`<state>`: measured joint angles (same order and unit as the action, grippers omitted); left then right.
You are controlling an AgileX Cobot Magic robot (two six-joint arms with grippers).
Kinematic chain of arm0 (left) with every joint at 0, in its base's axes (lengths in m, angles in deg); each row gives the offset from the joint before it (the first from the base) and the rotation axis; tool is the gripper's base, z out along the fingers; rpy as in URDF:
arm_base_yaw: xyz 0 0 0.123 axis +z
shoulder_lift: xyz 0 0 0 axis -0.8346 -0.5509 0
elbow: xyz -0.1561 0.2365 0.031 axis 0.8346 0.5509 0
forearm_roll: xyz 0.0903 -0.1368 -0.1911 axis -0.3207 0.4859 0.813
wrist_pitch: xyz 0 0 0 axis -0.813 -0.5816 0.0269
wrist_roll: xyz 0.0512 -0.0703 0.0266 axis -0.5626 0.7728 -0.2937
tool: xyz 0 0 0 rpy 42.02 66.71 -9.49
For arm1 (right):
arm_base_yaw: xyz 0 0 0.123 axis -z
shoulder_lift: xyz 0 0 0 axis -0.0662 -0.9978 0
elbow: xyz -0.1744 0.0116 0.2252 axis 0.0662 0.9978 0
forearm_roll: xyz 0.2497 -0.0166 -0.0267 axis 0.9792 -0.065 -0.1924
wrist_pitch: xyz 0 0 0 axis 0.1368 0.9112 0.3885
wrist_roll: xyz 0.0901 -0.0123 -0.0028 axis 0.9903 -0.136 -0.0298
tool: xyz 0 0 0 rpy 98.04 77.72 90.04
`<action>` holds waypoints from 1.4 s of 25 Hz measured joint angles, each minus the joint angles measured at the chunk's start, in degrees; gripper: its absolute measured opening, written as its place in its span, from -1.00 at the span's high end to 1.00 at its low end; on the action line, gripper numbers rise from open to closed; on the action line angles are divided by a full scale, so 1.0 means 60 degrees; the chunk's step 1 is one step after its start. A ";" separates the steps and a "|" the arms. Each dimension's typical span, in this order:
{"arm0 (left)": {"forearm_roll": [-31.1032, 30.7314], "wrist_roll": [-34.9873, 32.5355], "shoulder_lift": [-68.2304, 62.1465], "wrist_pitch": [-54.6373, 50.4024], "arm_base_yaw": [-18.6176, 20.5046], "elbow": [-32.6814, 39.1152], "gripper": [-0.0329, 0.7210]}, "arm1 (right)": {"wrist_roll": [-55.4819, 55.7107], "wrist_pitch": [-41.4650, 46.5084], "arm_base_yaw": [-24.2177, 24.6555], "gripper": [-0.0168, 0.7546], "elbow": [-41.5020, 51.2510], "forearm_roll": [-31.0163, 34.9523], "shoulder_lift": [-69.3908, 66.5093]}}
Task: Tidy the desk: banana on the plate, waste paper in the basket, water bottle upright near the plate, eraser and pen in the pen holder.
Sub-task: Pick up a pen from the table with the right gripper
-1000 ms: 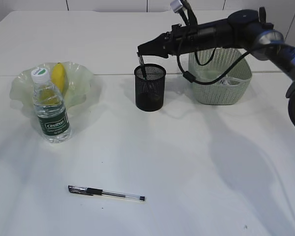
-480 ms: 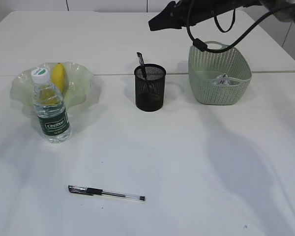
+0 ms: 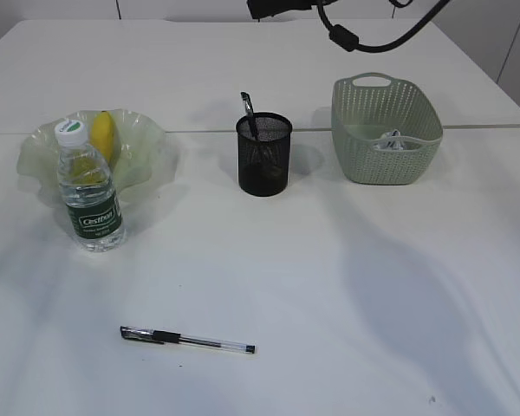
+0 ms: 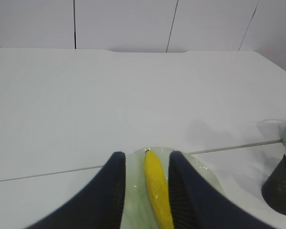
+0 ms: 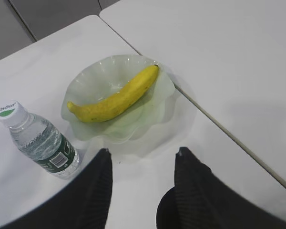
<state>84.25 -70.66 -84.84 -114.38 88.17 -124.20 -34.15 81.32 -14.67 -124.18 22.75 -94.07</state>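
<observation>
White desk (image 3: 347,286) carries everything. Crumpled paper (image 3: 390,141) is held in the green basket (image 3: 386,130). The banana (image 5: 115,98) lies on the ruffled plate (image 3: 143,143), the upright water bottle (image 3: 88,186) just in front of it. One pen (image 3: 250,117) stands in the pen holder (image 3: 263,154); another pen (image 3: 187,340) lies near the front edge. Left gripper (image 4: 145,191) and right gripper (image 5: 143,191) are both spread, empty.

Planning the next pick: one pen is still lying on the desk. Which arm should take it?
Left, probably. The loose pen lies front-left on the desk, the left arm's side. The right arm is raised high at the back, above the pen holder. Both grippers are open and empty.
</observation>
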 joint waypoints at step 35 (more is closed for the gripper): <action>0.0522 0.0000 0.0000 -0.0574 0.0000 0.0000 0.34 | 0.1286 0.0269 -0.0126 0.13 -0.0005 -0.1353 0.3924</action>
<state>87.38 -70.66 -84.84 -117.83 88.17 -124.20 -26.44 82.93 -15.42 -124.21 14.63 -70.52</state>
